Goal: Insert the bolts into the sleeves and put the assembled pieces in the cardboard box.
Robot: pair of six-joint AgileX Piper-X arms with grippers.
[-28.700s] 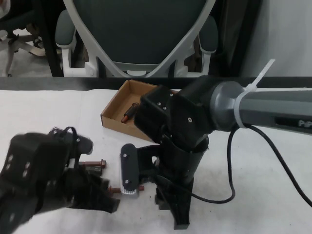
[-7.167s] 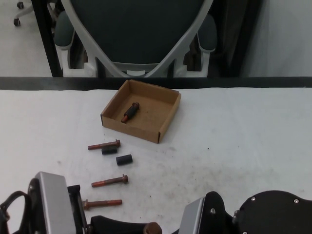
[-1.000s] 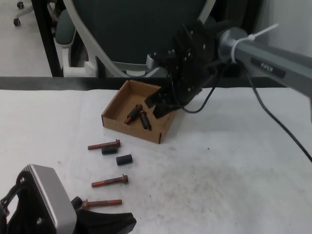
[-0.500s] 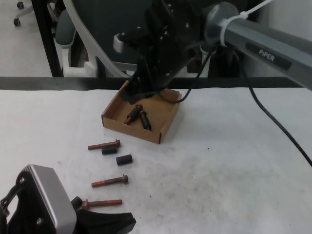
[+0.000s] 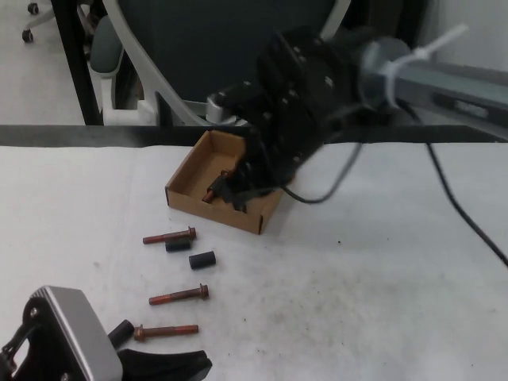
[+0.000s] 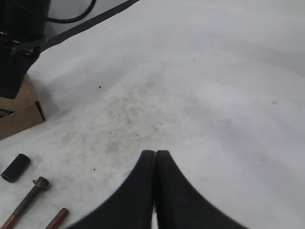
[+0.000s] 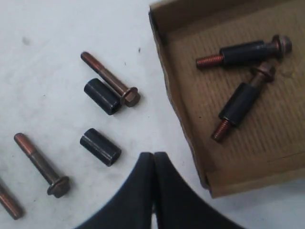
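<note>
The right gripper (image 7: 154, 156), its two fingers pressed together and holding nothing, hangs over the near wall of the cardboard box (image 7: 167, 90). Two assembled pieces (image 7: 240, 102) lie just beyond its tips on the box floor, their bolt heads near each other. Beside the right gripper, outside the box, two black sleeves (image 7: 100, 146) and three loose bolts (image 7: 108, 78) rest on the white surface (image 5: 381, 262), one sleeve just beside a bolt's head. The left gripper (image 6: 155, 156), likewise closed and empty, sits well above the surface, with one sleeve and two of the bolts just off to its side. The box stands well beyond them, and the loose parts lie between the two grippers.
</note>
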